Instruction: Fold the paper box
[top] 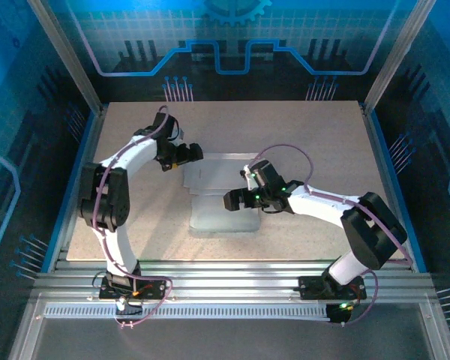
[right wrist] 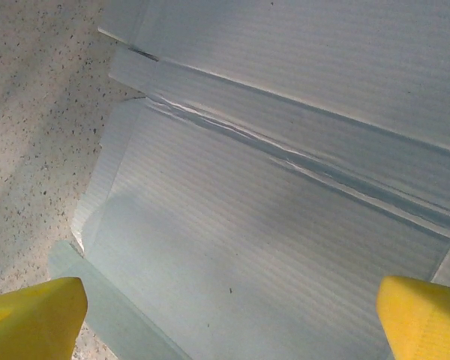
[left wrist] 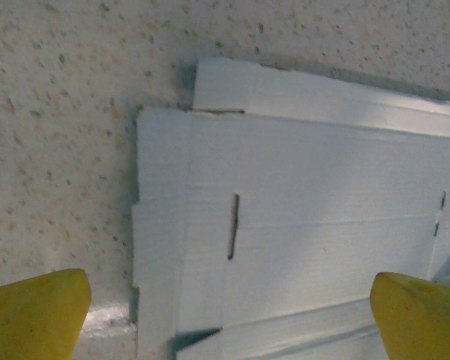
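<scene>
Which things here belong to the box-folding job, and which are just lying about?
Job in hand: paper box, lying unfolded on the table; left claw and right claw, both open over it.
Just surroundings: table; metal rails at the near edge; blue backdrop.

paper box (top: 214, 187): flat on table (top: 135, 127) | left gripper (top: 194, 156): above paper box's far-left corner | right gripper (top: 229, 200): above paper box's near half
</scene>
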